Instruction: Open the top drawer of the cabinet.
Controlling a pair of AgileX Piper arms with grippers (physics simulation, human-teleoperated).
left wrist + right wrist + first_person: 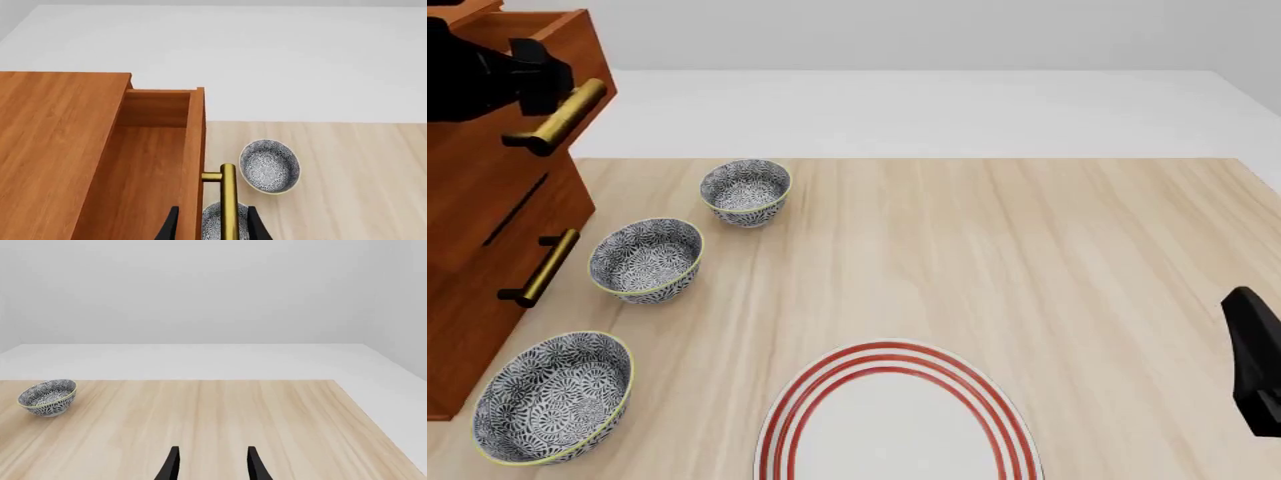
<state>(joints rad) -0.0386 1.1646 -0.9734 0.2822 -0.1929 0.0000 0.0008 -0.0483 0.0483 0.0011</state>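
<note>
Left gripper (212, 227) pinches the brass handle (228, 200) so a pull carries the top drawer (150, 165), which stands partly out of the cabinet (487, 230) at the tabletop's (1001, 260) left edge. Right gripper (212, 465) hangs spread, empty, well apart.

Left gripper (212, 227): our black fingers (169, 228) straddle the top drawer's brass bar handle (228, 200), at about ten o'clock in our front view.
Right gripper (212, 465): fingers parted, holding nothing, low at four o'clock.
</note>
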